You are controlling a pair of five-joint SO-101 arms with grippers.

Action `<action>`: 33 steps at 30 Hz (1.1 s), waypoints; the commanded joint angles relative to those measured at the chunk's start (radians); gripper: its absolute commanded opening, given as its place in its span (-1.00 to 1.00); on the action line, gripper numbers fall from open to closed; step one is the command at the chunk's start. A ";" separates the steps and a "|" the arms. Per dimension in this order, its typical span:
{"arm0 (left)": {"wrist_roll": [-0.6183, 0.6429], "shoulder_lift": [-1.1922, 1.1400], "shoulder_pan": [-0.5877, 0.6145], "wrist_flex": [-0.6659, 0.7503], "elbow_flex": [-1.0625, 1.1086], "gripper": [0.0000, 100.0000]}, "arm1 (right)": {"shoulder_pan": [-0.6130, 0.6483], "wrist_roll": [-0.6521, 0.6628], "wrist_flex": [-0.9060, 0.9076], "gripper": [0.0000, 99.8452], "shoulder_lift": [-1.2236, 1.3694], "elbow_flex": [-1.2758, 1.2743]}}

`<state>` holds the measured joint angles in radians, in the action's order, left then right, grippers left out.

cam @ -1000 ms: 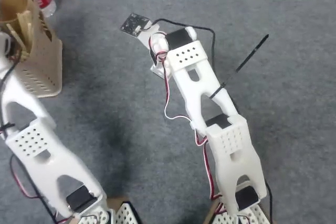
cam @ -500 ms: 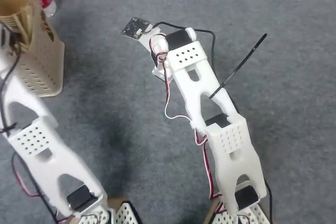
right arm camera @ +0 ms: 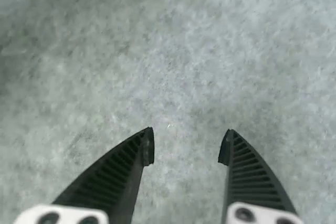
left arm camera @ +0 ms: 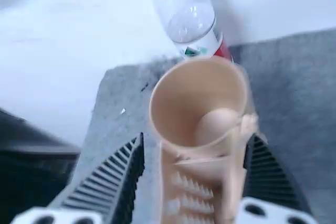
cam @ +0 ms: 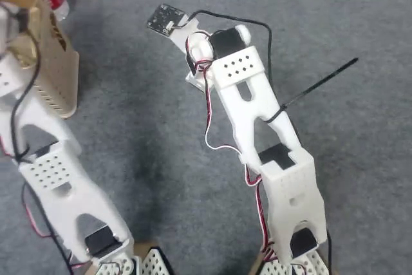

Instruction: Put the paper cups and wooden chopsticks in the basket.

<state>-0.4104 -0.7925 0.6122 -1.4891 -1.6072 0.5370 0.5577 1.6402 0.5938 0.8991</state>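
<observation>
At the tabletop's far left corner, the left gripper (left arm camera: 197,137) hovers with its fingers spread to either side of the basket's round compartment. The round tan rim is part of the slotted basket (cam: 55,75). A thin gap at one finger suggests to us that the basket is not clamped. The right gripper (right arm camera: 186,148) hangs parted over bare grey tabletop near the middle.

We see the risk on withdrawal. A finger brushing the rim could tip the light basket toward the water bottle (left arm camera: 191,19) just behind it.

The arm covers part of the basket's mouth, so we cannot tell whether the wooden chopsticks lie inside. We cannot name the pale round shape in the round compartment, and the high view's edge cuts off the basket's outer side.
</observation>
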 commanded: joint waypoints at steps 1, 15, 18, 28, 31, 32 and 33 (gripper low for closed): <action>0.137 0.084 -0.081 -0.003 0.002 -0.42 | -0.002 0.003 0.059 -0.57 -0.082 0.012; 0.476 0.133 -0.114 -0.247 -0.074 -0.42 | -0.056 0.000 0.124 -0.57 -0.160 0.012; 0.480 0.235 -0.072 -0.272 0.010 -0.42 | -0.031 -0.054 0.140 -0.57 -0.255 0.012; 0.385 0.720 -0.054 -0.270 0.547 -0.42 | -0.030 -0.230 0.150 -0.57 -0.638 0.006; 0.342 0.887 -0.104 -0.264 0.799 -0.42 | -0.031 -0.252 0.150 -0.57 -0.739 0.005; 0.331 0.936 -0.124 -0.258 0.878 -0.42 | -0.039 -0.252 0.150 -0.57 -0.766 0.002; 0.321 0.982 -0.137 -0.236 0.955 -0.42 | -0.050 -0.252 0.150 -0.57 -0.789 -0.015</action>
<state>-0.0422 -0.0284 0.5386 -1.7238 -0.9444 0.5063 0.3214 1.7568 -0.0936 0.8991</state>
